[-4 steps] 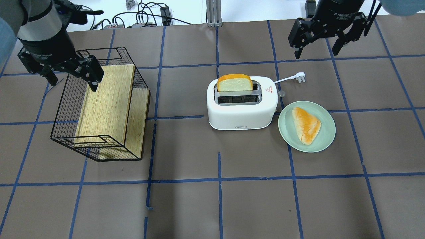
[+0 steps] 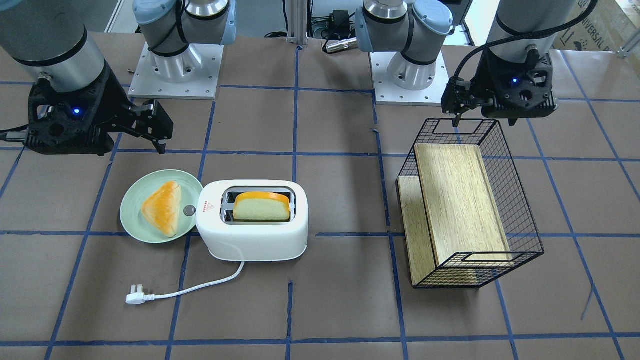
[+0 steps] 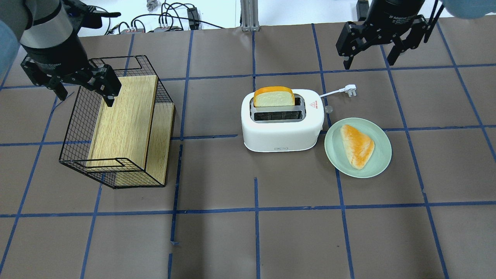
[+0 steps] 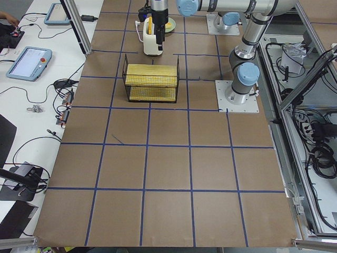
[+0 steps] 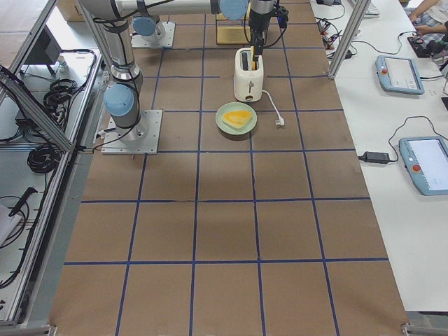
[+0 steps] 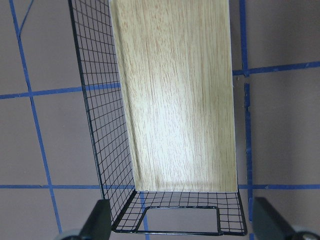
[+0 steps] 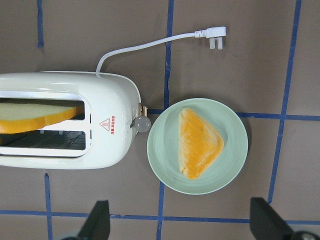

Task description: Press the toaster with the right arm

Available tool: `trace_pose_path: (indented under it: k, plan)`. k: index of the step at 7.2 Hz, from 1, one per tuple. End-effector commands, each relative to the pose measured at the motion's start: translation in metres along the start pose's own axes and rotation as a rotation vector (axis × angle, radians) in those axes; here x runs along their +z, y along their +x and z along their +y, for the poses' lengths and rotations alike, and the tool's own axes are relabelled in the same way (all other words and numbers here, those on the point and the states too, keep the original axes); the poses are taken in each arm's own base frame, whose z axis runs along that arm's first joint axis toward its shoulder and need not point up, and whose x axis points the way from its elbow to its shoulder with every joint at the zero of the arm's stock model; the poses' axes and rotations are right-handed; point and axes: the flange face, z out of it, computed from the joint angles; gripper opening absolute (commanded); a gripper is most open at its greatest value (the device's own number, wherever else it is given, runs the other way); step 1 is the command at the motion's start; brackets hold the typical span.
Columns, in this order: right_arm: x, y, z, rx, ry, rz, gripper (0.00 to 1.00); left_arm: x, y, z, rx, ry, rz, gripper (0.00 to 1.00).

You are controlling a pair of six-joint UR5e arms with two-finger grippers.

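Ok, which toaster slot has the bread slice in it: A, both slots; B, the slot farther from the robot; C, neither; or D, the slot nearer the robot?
B: in the overhead view the bread slice stands in the slot of the toaster on the side away from the robot, and the nearer slot is empty.

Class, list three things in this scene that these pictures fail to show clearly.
1. Right wrist view: the toaster, far end cut off by the picture's left edge.
2. Every view: lettering by the red logo, too small to read.
3. Left wrist view: the wire basket, one end cut off by the top edge.
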Motion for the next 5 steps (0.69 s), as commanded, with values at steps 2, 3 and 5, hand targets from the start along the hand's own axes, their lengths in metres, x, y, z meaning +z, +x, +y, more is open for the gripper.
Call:
trace_pose_path:
  k: [2, 3, 5]
  plan:
    - [0.0108, -0.0015, -0.0028, -0.002, 0.012, -0.032, 0.74, -0.0002, 0.0000, 0.0001, 0.000, 0.001, 0.000, 1.00]
    - [0.0077, -0.0047, 0.0017, -0.029, 0.010, -0.045, 0.31, -0.0002, 0.0000, 0.0001, 0.000, 0.001, 0.000, 1.00]
    - [0.0139, -0.0044, 0.0003, -0.342, 0.009, -0.034, 0.06, -0.0010, -0.0002, 0.0000, 0.000, 0.002, 0.000, 1.00]
